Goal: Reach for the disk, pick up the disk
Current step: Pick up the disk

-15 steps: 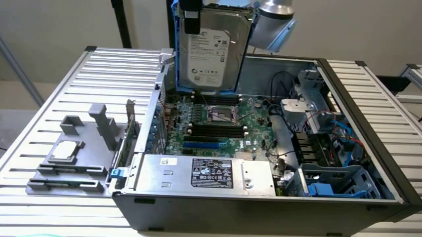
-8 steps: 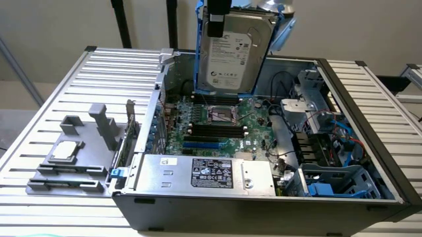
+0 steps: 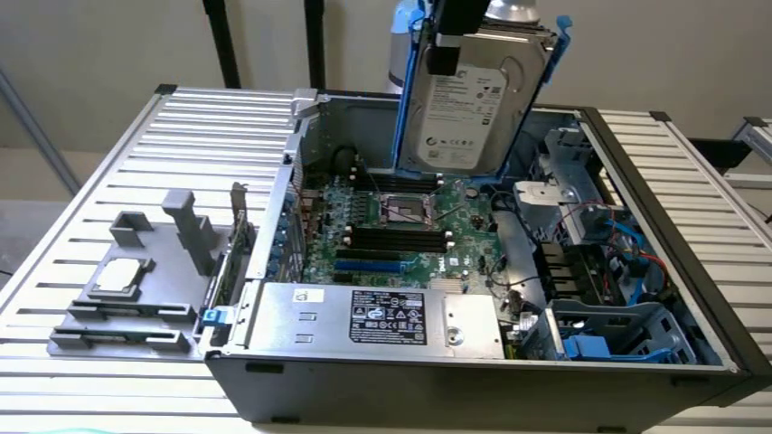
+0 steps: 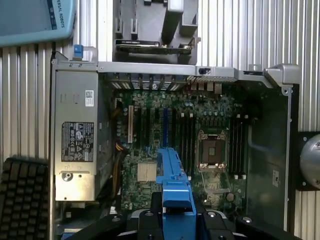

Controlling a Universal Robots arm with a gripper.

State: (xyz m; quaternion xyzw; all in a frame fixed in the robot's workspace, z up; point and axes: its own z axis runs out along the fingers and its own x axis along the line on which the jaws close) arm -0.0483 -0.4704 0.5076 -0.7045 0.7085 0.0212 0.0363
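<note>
The disk (image 3: 468, 108), a silver-grey hard drive with a white label and blue rails along its edges, hangs upright in the air above the open computer case (image 3: 362, 380), over its far side. My gripper (image 3: 458, 27) is shut on the disk's top edge. In the wrist view, one blue rail of the disk (image 4: 173, 180) runs out from between my dark fingers (image 4: 150, 222), with the motherboard (image 4: 200, 125) far below it.
Inside the case lie the motherboard (image 3: 399, 226), a grey power supply (image 3: 374, 316) and a drive bay with blue brackets (image 3: 603, 339). A grey fixture holding a small silver square chip (image 3: 121, 276) stands on the slatted table (image 3: 108, 163). A black keyboard (image 4: 22, 200) lies beside the case.
</note>
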